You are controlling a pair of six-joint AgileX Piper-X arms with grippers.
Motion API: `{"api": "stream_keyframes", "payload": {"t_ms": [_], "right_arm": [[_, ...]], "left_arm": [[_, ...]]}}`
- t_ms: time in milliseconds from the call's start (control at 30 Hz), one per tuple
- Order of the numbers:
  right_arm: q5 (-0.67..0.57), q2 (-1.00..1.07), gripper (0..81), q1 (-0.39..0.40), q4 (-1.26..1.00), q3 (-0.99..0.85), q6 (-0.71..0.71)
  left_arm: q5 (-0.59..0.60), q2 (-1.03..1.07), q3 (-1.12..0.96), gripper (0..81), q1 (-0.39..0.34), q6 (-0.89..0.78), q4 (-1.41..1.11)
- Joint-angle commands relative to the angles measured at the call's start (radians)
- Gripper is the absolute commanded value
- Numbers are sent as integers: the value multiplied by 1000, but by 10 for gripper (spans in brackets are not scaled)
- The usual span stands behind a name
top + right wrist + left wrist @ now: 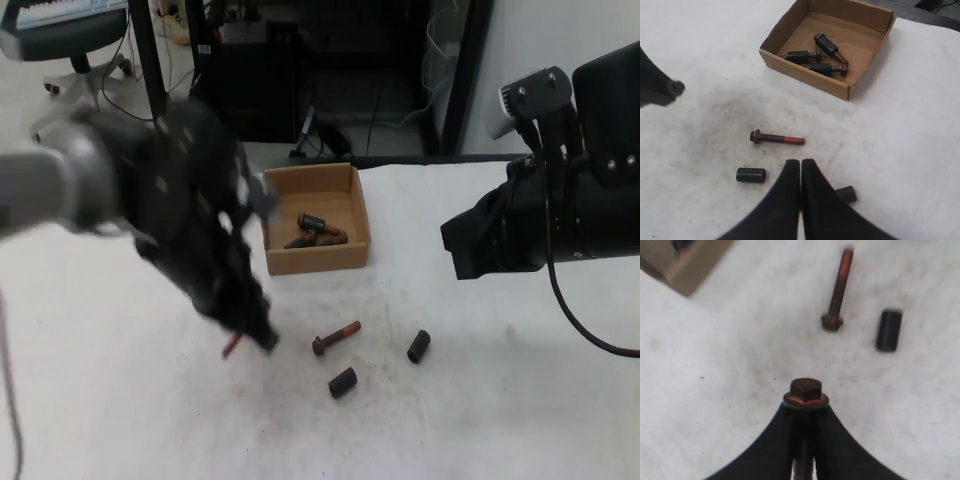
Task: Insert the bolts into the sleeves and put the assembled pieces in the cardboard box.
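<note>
A: L side first. What's the left gripper [805, 411] got?

B: It's clamped on a bolt [805, 391]. The fingers are tight on the shank just under the hex head, and the head pokes out past the tips. From the high cam the left gripper [255, 335] hangs over the counter [120, 400], off the box's near-left corner, w/ the bolt's red tip [230, 347] sticking out.

A: And R?

B: The right gripper [800, 164] has its fingers pressed together w/ nothing btwn them. It sits above the counter, to the right of the loose parts.

A: Which loose parts?

B: One loose bolt [776, 138] lies flat on the counter in front of the box. There are two sleeves, both on their sides. One sleeve [751, 175] is near that bolt's head. The second sleeve [846, 194] is out past the red end, partly hidden behind a right finger. None of them touch.

A: Same layout from above?

B: Yep: loose bolt [335, 338], sleeve [343, 382], second sleeve [419, 346].

A: Box?

B: The box [805, 75] is open-topped and sits farther back on the counter. Three assembled pieces [800, 56] lie inside, bunched close together. The left wrist cam only catches one box corner [690, 265], well apart from the bolt it holds.
</note>
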Motion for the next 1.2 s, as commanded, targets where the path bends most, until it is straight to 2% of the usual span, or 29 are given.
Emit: {"api": "stream_keyframes", "payload": {"t_ms": [0,133,367,433,533,600,633,767,800,867,1167], "right_arm": [[-76,0,8,3,-3,-11,-29],[-243,0,8,3,-42,-11,-113],[-265,0,16,3,-154,-13,-126],[-291,0,84,11,-154,-13,-135],[-290,9,248,36,-147,-19,-137],[-248,31,325,65,-116,-38,-147],[-210,51,337,81,-80,-56,-178],[-48,173,298,145,121,-150,-440],[34,211,293,168,185,-180,-521],[136,279,291,196,224,-234,-585],[143,508,291,272,193,-383,-651]], "left_arm": [[101,-182,0,1,27,-92,-30],[123,-357,54,1,54,-164,-120],[139,-578,212,1,74,-262,-227],[139,-618,259,1,73,-307,-266],[141,-669,315,1,73,-362,-298],[141,-698,327,1,73,-362,-298],[141,-707,328,1,73,-362,-298],[131,-737,328,1,73,-318,-298],[128,-740,328,1,73,-311,-298],[129,-743,328,1,73,-310,-298],[129,-742,328,1,73,-306,-298]]}}
